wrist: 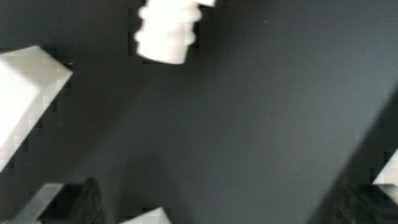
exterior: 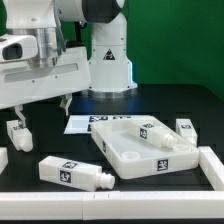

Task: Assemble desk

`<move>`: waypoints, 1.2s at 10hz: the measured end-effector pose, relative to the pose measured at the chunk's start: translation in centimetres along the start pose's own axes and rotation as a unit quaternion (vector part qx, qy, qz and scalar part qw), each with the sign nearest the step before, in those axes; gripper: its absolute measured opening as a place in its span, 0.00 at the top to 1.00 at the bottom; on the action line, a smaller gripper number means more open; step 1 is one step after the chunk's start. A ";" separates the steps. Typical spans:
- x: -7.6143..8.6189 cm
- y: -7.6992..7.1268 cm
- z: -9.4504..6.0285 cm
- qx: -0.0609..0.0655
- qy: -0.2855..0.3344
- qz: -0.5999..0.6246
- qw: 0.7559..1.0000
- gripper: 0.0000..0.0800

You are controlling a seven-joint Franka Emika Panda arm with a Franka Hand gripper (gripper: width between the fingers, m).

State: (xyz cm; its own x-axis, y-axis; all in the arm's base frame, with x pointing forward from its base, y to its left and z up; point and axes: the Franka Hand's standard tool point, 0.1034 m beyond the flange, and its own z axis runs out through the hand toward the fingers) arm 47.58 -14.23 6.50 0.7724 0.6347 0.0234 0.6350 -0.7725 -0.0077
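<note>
- White desk panel (exterior: 115,156) lies behind the bench's white front rail, toward the exterior view's right.
- Wide open and empty, the gripper (exterior: 42,108) hangs over a loose leg (exterior: 16,130).
- Risk: closing off-centre could knock that leg away.

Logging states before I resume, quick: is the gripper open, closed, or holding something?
Gripper: open, holding nothing.

The rimmed panel (exterior: 130,152) is white. The front leg (exterior: 72,173) is white and carries a black-and-white square tag (exterior: 65,172). The desk (exterior: 50,140) under them is black, and the back wall (exterior: 175,40) is green.
</note>
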 end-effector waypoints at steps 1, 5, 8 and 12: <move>0.0 0.1 0.0 0.000 0.000 0.000 1.000 0.19; 4.5 1.6 0.3 -0.013 0.010 -0.067 0.998 0.19; 8.4 2.2 1.8 -0.002 0.001 -0.150 0.989 0.19; 9.4 3.3 2.8 -0.015 0.008 -0.186 0.982 0.19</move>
State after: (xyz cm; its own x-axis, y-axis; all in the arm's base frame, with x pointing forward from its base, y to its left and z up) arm 56.97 -10.80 3.95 0.4868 0.8728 0.0344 0.8723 -0.4878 0.0334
